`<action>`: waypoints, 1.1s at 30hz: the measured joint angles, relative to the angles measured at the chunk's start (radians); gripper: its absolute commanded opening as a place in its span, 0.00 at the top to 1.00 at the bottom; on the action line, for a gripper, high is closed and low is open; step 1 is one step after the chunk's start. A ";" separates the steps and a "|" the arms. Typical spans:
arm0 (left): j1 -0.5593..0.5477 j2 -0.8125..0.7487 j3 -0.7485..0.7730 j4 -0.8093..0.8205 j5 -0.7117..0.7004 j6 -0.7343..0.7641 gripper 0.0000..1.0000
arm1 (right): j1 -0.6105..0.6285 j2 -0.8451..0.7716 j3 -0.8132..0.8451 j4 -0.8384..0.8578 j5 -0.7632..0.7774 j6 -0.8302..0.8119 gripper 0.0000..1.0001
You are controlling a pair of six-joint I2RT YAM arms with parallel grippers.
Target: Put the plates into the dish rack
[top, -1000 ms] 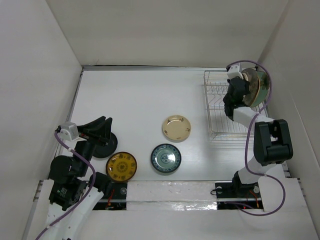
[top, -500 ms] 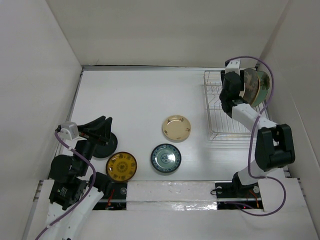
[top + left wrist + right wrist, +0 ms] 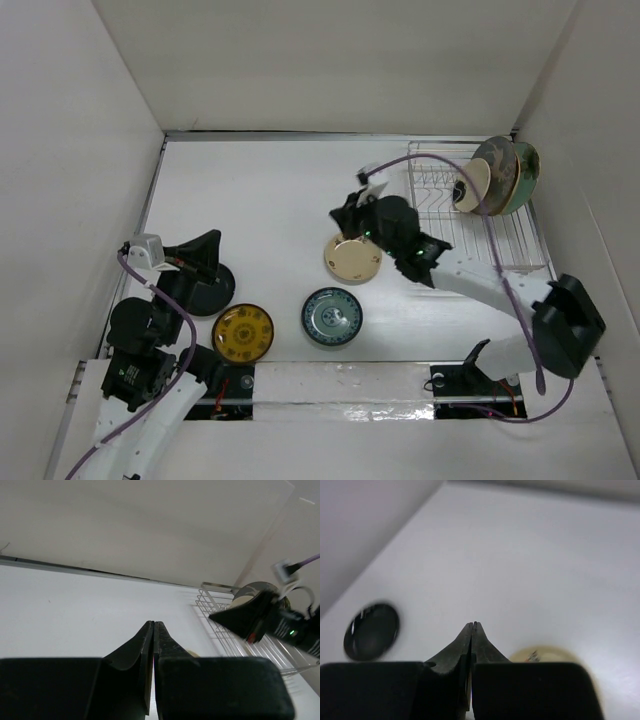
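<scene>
The right gripper (image 3: 349, 218) hangs just over the far edge of the cream plate (image 3: 353, 260) in the middle of the white table (image 3: 270, 190). The rack (image 3: 515, 235) sits on the right, with a few plates (image 3: 500, 175) standing up at its far end. Near the front lie a blue-green plate (image 3: 332, 317) and a yellow plate (image 3: 243, 332). The left gripper (image 3: 213, 248) is over a black plate (image 3: 222, 291).
</scene>
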 measured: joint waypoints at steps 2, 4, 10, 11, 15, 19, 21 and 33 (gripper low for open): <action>0.000 0.007 0.000 -0.005 -0.006 -0.002 1.00 | 0.071 0.106 -0.005 -0.029 -0.063 0.024 0.97; 0.000 0.008 0.000 -0.008 -0.015 -0.002 1.00 | 0.131 0.217 0.005 -0.046 -0.117 0.043 0.88; 0.000 0.008 0.000 -0.008 -0.051 -0.005 0.97 | 0.229 0.538 0.193 -0.074 -0.282 0.089 0.49; 0.000 0.008 0.000 -0.008 -0.055 -0.005 0.92 | 0.235 0.591 0.241 -0.075 -0.306 0.087 0.48; 0.000 0.022 0.000 -0.007 -0.059 -0.005 0.81 | 0.241 0.702 0.350 -0.117 -0.388 0.084 0.46; 0.000 0.073 0.000 -0.009 -0.052 -0.003 0.77 | 0.241 0.739 0.391 -0.171 -0.469 0.084 0.45; 0.000 0.094 0.000 -0.009 -0.048 -0.002 0.76 | 0.242 0.756 0.404 -0.194 -0.500 0.083 0.45; 0.000 0.104 0.000 -0.008 -0.045 0.003 0.74 | 0.309 0.783 0.373 -0.176 -0.713 0.108 0.51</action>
